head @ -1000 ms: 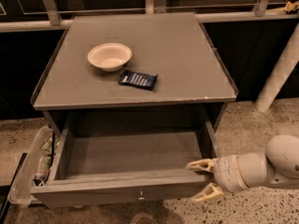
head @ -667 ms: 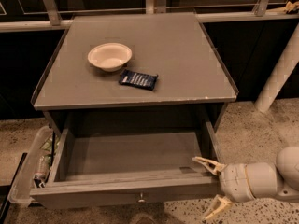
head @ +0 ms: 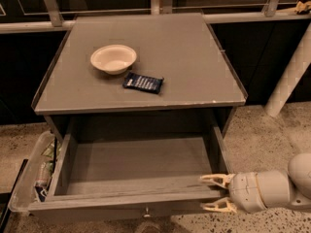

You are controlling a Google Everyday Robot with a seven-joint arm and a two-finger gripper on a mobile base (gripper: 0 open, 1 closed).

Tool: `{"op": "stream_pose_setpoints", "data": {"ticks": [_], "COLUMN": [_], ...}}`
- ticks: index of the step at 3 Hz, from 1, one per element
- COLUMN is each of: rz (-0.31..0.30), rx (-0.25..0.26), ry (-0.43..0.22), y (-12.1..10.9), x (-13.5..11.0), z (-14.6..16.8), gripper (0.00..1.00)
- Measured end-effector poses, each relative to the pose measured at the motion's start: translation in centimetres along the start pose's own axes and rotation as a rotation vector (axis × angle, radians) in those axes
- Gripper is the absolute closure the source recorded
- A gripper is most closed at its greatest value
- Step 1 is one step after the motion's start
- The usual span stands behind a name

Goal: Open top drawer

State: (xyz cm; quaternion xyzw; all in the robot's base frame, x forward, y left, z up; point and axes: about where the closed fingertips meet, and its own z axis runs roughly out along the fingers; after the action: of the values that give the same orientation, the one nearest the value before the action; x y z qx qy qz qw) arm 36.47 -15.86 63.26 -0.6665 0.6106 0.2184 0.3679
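Top drawer point(head: 136, 161): it stands pulled well out towards the near side from under the grey counter point(head: 194, 57). Its plain grey floor and both side walls are in full view. The front panel runs along the near edge of the scene, with a small round knob point(head: 146, 211) at its centre.

My hand point(head: 215, 193): it is at the near right corner of the drawer and comes in from the right. My fingers point(head: 216, 179) are apart and hold nothing. One lies over the top rim of the front panel and the other sits lower, in front of the panel. The right end of the panel is between them. I cannot tell whether either finger touches it.

Counter top: a cream bowl point(head: 112, 58) stands upright on the left half. A dark blue packet point(head: 143, 82) lies flat just to the near right of it, apart from it.

Surroundings: a clear bin point(head: 22, 188) stands on the speckled floor point(head: 257, 140) close against the left side of the drawer. It holds several small items that I cannot identify. A white pole point(head: 291, 76) leans at the far right.
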Motion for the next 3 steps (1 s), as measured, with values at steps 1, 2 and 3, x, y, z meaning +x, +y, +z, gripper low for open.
{"op": "stream_pose_setpoints", "data": {"ticks": [1, 2, 3], "rz": [0.0, -0.001, -0.014], "rx": [0.0, -0.001, -0.012], "ry": [0.0, -0.003, -0.021], "y": [-0.2, 0.4, 1.3], "x": [-0.2, -0.1, -1.4], "z": [-0.2, -0.3, -0.5], "gripper": [0.84, 1.0, 1.0]}}
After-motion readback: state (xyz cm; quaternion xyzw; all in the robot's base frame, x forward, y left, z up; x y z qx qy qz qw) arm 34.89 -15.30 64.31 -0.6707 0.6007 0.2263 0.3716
